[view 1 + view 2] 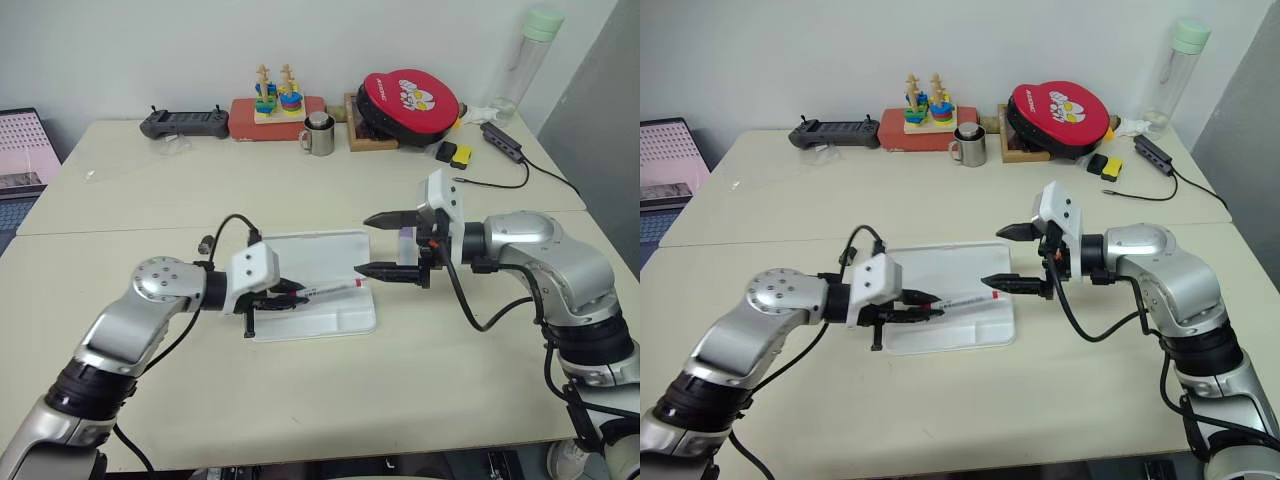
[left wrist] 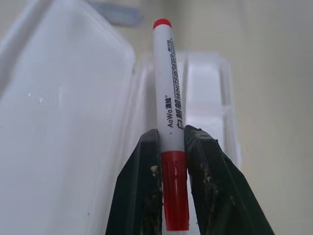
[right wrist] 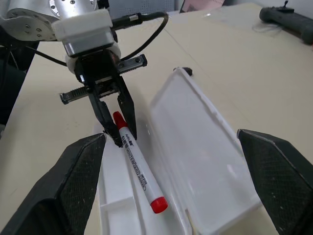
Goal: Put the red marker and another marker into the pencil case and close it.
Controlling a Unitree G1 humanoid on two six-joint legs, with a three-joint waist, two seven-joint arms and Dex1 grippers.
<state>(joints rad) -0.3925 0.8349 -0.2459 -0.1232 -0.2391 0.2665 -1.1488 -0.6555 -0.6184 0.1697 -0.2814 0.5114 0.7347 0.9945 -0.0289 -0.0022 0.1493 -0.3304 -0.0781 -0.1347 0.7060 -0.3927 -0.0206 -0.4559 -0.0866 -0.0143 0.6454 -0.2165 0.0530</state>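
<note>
The pencil case lies open in the middle of the table, its white lid tilted up on the far side. My left gripper is shut on the red marker near its red cap. The marker lies nearly level over the case's tray, its red tail pointing toward my right gripper. My right gripper hovers open and empty at the case's right end, one finger above the other. A pale lavender marker is partly hidden behind those fingers.
Along the table's far edge stand a steel mug, a red round pouch, a wooden stacking toy on a red box, a black controller and a water bottle. A black cable runs at the right.
</note>
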